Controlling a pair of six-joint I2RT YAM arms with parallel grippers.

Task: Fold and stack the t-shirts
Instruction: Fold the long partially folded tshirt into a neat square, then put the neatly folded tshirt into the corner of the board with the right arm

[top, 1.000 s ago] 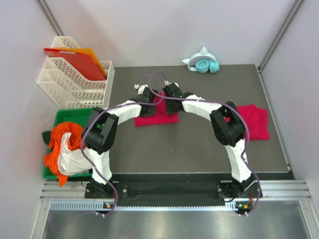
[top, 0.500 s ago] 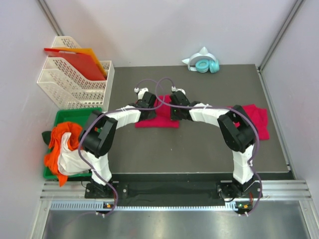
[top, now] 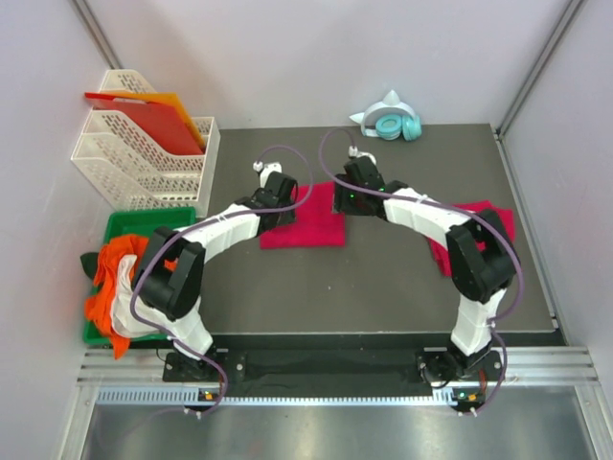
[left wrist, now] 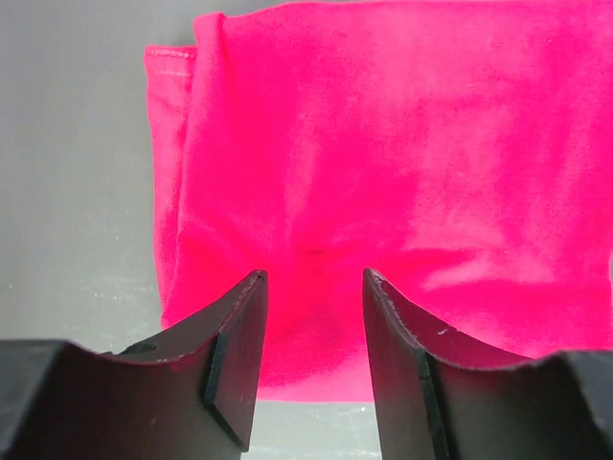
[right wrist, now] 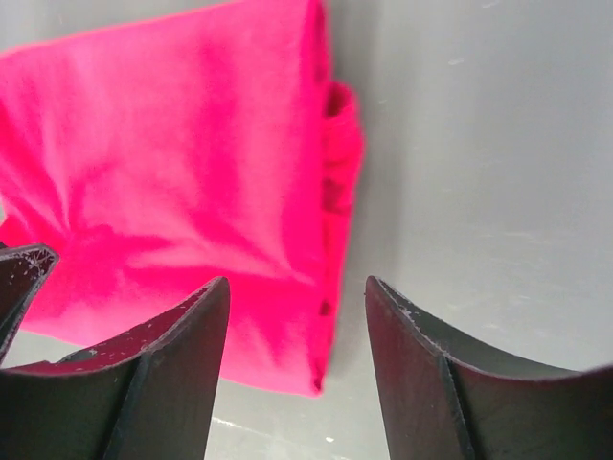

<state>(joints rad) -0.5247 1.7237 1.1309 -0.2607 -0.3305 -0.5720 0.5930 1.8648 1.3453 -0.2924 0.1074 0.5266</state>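
Swung outward off the folded t-shirt [top: 304, 217] since before, left tool [left wrist: 313, 278] and right tool [right wrist: 297, 283] both stood parted, gripping nothing.

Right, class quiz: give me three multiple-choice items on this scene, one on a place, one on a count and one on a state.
1. Where on the dark table do the teal cat-ear headphones lie? A at its near edge; B in its middle; C at its far edge.
2. How many crimson-pink cotton t-shirts lie on the table? A one; B two; C four.
3. The middle t-shirt is: A folded flat; B crumpled in a heap; C rolled into a tube.

Key: 1 C, they sit by the back wall. 2 B, one lies in the middle and one at the right, partly behind an arm. 3 A, it forms a neat rectangle.
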